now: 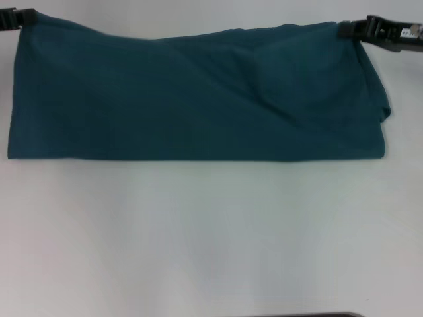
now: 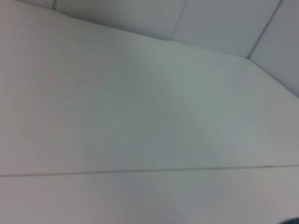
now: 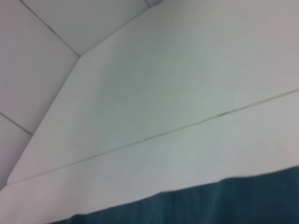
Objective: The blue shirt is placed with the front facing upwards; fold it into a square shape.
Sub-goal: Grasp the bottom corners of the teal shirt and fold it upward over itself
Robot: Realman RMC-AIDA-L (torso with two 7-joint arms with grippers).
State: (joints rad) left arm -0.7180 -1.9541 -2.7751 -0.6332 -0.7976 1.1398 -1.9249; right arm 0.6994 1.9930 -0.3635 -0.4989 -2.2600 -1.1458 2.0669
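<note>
The blue shirt [image 1: 198, 99] shows its plain teal side as a wide band across the far half of the white table [image 1: 211, 238]. Its near edge lies flat in a straight fold. Its far edge is stretched between my two grippers and sags a little in the middle. My left gripper [image 1: 26, 16] is shut on the far left corner, and my right gripper [image 1: 345, 28] is shut on the far right corner. In the right wrist view the shirt's edge [image 3: 215, 203] runs over the white table top. No print is visible.
The white table continues in front of the shirt toward me. Thin seams cross the table surface [image 3: 154, 135] in both wrist views. A dark edge [image 1: 310, 315] shows at the very front of the head view.
</note>
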